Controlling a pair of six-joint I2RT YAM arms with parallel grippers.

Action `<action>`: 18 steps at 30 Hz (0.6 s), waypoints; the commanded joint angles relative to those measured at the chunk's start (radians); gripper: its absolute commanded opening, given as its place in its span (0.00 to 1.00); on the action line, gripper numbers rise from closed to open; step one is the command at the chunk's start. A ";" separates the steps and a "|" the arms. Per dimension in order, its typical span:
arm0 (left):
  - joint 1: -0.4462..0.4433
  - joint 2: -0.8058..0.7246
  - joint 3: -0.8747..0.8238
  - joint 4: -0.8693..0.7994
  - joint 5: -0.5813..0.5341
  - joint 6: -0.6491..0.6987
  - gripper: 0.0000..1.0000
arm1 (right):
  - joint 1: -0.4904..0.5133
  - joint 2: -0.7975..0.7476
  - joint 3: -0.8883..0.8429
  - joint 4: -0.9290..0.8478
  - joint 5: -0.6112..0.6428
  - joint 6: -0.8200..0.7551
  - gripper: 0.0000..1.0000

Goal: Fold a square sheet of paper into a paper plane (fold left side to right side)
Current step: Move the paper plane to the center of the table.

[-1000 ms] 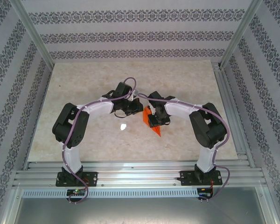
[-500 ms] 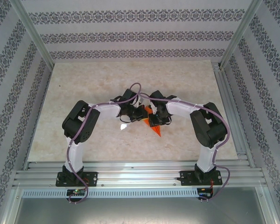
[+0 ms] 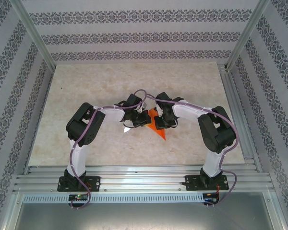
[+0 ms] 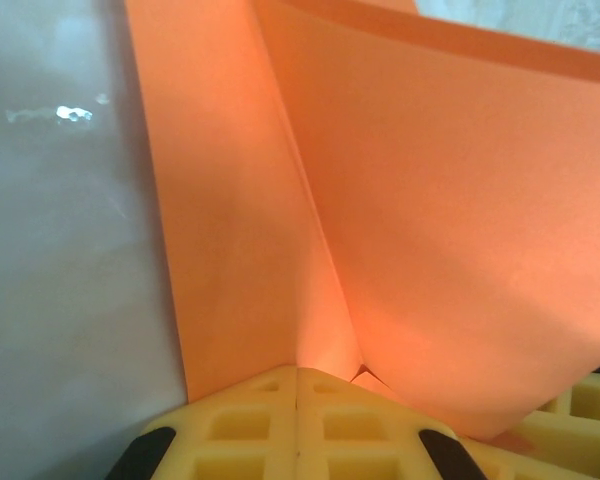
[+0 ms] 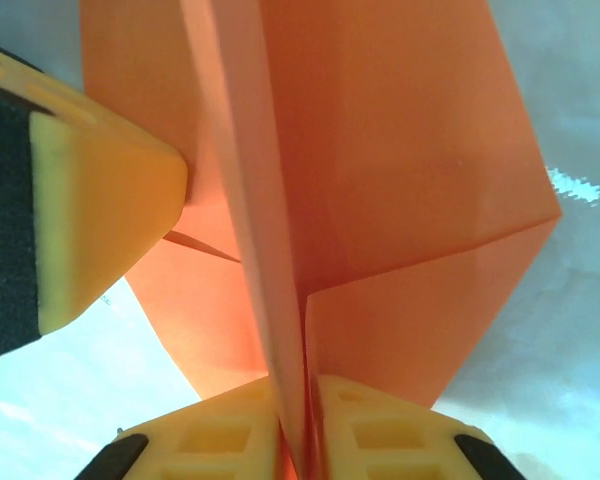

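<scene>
A: Two arms meet over the middle of the worktop (image 3: pixel 86 91) in the overhead view. The orange paper (image 3: pixel 157 127) sits between them, its point jutting towards the bases just past the right fingers (image 3: pixel 159 120).
B: Grip?
A: Too small to judge from above; the wrist views settle it. Left fingers (image 4: pixel 296 390) are together, with the paper's crease coming down to the right of their tips and no paper in the seam between them, so they press against it without gripping it. One flap spreads to each side of that crease.
B: The right?
A: Right fingers (image 5: pixel 322 405) are pressed on a standing fold, a sliver of orange in the seam between them. One left finger (image 5: pixel 110 200), yellow with a black back, touches the paper up and left of them.
B: Paper flat?
A: No, it stands up at the fold. Cannot tell whether its point touches the worktop.
B: Surroundings?
A: Pale marbled worktop, with a bright spot (image 3: pixel 127 129) just beside the left fingers. Patterned wallpaper (image 3: pixel 134 36) on three sides, aluminium rails (image 3: pixel 144 178) at the near edge.
</scene>
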 commanded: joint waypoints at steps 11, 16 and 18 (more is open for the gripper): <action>-0.006 -0.002 0.014 -0.056 -0.051 0.037 0.00 | 0.008 -0.006 0.030 -0.037 0.025 -0.021 0.01; -0.007 -0.007 0.017 -0.059 -0.051 0.039 0.00 | 0.009 0.000 0.064 -0.059 0.033 -0.028 0.17; -0.007 -0.006 0.018 -0.061 -0.050 0.040 0.00 | 0.011 0.013 0.079 -0.060 0.035 -0.028 0.18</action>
